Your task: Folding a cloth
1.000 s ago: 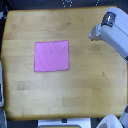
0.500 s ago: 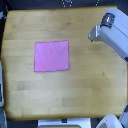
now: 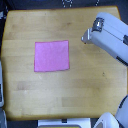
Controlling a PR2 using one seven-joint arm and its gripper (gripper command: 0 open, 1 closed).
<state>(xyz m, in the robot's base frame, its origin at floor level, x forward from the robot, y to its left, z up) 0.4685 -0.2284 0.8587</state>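
The cloth [image 3: 51,56] is a small pink-magenta square lying flat and unfolded on the wooden table [image 3: 75,95], a little to the exterior view's left of the table's middle. My gripper [image 3: 86,37] hangs over the table's upper right part, at the end of a bulky white-grey arm [image 3: 112,37] that comes in from the exterior view's right. It is clear of the cloth, off its upper right corner. Its fingers blur into one grey tip, so whether they are open does not show. Nothing shows in the gripper.
The table's edges run close to the frame on all sides, with dark floor beyond. White robot parts [image 3: 112,120] sit at the bottom right corner and a pale object [image 3: 60,122] at the bottom edge.
The arm and gripper have shifted slightly toward the exterior view's left, nearer the cloth. The cloth has not moved.
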